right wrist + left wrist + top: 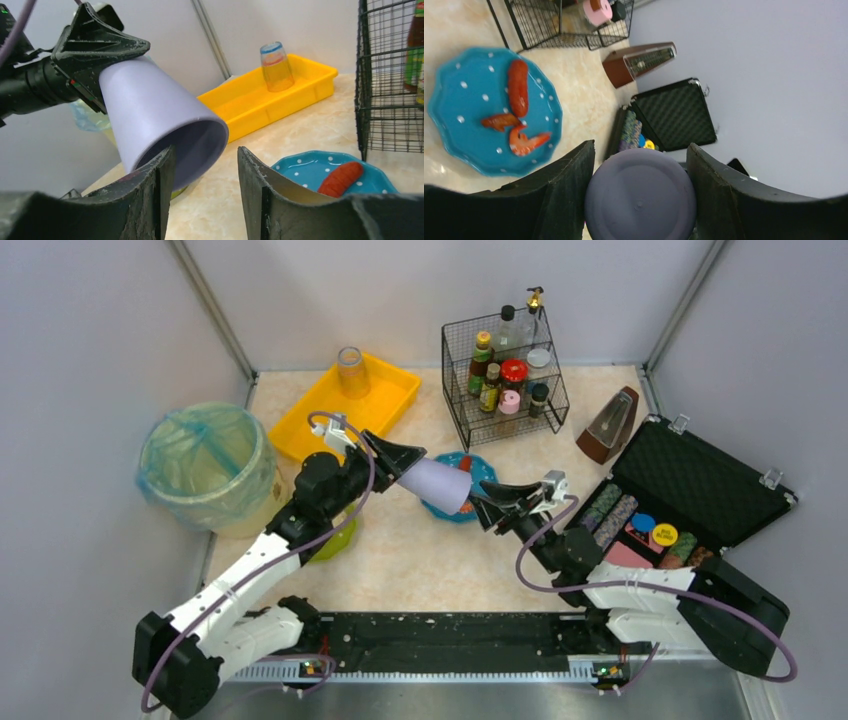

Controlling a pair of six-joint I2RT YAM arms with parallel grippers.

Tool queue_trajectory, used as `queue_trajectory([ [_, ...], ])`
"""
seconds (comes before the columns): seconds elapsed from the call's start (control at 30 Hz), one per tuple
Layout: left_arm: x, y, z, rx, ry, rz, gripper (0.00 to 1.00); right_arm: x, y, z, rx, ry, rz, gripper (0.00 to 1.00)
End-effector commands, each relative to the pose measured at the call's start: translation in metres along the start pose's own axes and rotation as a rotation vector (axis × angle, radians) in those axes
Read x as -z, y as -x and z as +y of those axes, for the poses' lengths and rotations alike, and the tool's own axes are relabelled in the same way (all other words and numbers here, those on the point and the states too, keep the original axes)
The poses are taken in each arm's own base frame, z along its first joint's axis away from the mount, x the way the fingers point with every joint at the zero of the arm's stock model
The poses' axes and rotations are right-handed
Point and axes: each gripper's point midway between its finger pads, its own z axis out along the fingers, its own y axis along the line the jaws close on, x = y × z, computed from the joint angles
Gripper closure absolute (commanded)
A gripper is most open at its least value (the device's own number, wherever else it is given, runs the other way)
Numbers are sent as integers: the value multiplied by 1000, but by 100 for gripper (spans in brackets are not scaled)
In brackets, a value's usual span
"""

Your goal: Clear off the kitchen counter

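Right pincer [482, 502] hanging half open at lilac cup [440, 485] rim, gripping nothing. Left pincer [408, 460] clamping cup base, holding it sideways above bench [420, 570]. Task looking barely begun: green item [338, 540], blue plate [438, 510], metronome [610, 425], wire rack [505, 375] sitting on bench; 1 glass [352, 372] standing in yellow tray [300, 420]. Left wrist view showing 3 food scraps on plate; top view mostly hiding them.

Beige kitchen counter [420, 560]: tray [388, 397], plate [459, 100], rack [460, 390]
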Motion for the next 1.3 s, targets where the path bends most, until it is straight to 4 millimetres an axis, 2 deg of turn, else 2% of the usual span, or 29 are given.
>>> queue_trajectory([
  [0.0, -11, 27, -17, -143, 7, -82, 100, -2, 9, -8, 66, -47, -17, 51],
  [0.13, -28, 39, -8, -233, 92, -93, 100, -2, 6, -14, 105, -76, 6, 36],
  [0.27, -43, 76, 6, -390, 239, -200, 100, 4, 3, -24, 149, -130, 56, 29],
  [0.3, -45, 83, 14, -426, 291, -214, 100, 5, 2, -28, 163, -150, 73, 28],
  [0.57, -85, 161, 46, -668, 540, -388, 100, 31, 13, -57, 294, -302, 139, 6],
  [0.7, -104, 206, 57, -724, 601, -480, 100, 41, 15, -70, 349, -358, 136, 4],
  [0.87, -128, 254, 73, -774, 642, -550, 100, 42, 10, -76, 367, -377, 154, 3],
  [1.07, -159, 295, 102, -836, 663, -585, 100, 42, 0, -83, 395, -402, 189, 3],
  [1.27, -195, 314, 138, -832, 630, -559, 100, 44, -3, -89, 419, -425, 200, 3],
])
